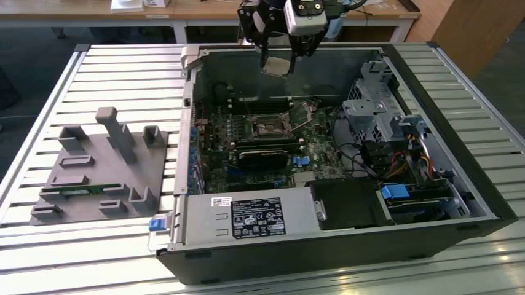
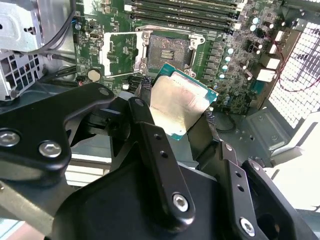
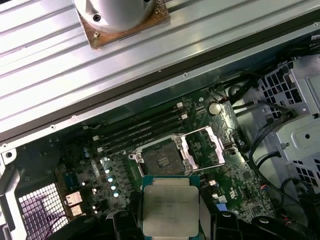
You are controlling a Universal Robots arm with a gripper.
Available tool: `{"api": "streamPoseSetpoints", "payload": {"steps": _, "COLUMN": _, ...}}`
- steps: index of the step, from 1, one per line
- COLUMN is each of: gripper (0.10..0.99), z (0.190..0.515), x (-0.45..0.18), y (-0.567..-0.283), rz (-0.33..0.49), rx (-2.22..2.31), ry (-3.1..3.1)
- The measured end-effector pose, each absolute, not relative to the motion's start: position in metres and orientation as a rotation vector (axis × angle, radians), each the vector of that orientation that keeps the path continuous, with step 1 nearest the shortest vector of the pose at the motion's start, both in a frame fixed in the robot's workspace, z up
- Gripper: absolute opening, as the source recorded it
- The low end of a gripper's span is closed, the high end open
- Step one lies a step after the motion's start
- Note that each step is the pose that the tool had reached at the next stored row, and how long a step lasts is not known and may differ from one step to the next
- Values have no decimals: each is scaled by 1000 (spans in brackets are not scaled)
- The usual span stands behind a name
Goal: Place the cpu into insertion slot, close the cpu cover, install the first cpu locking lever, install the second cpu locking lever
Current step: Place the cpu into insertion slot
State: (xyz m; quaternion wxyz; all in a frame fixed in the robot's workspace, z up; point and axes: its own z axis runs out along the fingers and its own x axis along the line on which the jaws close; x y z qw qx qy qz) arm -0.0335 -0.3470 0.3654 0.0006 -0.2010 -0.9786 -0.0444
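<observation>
My gripper (image 1: 279, 56) hangs above the back of the open computer case, shut on the cpu (image 1: 276, 64), a flat square chip with a silvery top. In both wrist views the black fingers (image 2: 145, 115) press on two opposite edges of the cpu (image 2: 180, 102) (image 3: 170, 205). Below it on the green board lies the insertion slot (image 2: 167, 50) (image 3: 160, 161) (image 1: 267, 128), dark and uncovered. The cpu cover (image 2: 119, 52) (image 3: 206, 149), a thin silvery frame, is swung open beside the slot. The chip is clear of the board and tilted.
Long black memory slots (image 3: 140, 131) run beside the socket. A black heatsink block (image 1: 262, 158), a power supply (image 1: 246, 218), a drive cage (image 1: 373, 117) and cables (image 1: 369, 160) crowd the case. A grey fixture (image 1: 98, 166) stands on the slatted table at the exterior view's left.
</observation>
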Motion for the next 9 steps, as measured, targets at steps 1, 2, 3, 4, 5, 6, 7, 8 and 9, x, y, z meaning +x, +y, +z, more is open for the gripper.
{"api": "streamPoseSetpoints", "payload": {"steps": 1, "gripper": 541, "z": 365, "x": -33, "y": -347, "rz": -139, "rx": -640, "ry": -3072}}
{"api": "streamPoseSetpoints", "payload": {"steps": 2, "gripper": 541, "z": 365, "x": -33, "y": -347, "rz": -139, "rx": -648, "ry": -3070}}
{"api": "streamPoseSetpoints", "payload": {"steps": 3, "gripper": 541, "z": 365, "x": -34, "y": -347, "rz": -139, "rx": -657, "ry": -3068}}
{"api": "streamPoseSetpoints", "payload": {"steps": 4, "gripper": 541, "z": 365, "x": -34, "y": -347, "rz": -139, "rx": -665, "ry": -3067}}
{"api": "streamPoseSetpoints", "payload": {"steps": 5, "gripper": 541, "z": 365, "x": -34, "y": -347, "rz": -139, "rx": -674, "ry": -3065}}
{"api": "streamPoseSetpoints", "payload": {"steps": 6, "gripper": 541, "z": 365, "x": -33, "y": -347, "rz": -139, "rx": -683, "ry": -3064}}
{"api": "streamPoseSetpoints", "payload": {"steps": 7, "gripper": 541, "z": 365, "x": -33, "y": -347, "rz": -139, "rx": -691, "ry": -3062}}
{"api": "streamPoseSetpoints", "payload": {"steps": 8, "gripper": 541, "z": 365, "x": -33, "y": -347, "rz": -139, "rx": -699, "ry": -3060}}
{"api": "streamPoseSetpoints", "payload": {"steps": 9, "gripper": 541, "z": 365, "x": -33, "y": -347, "rz": -139, "rx": -707, "ry": -3059}}
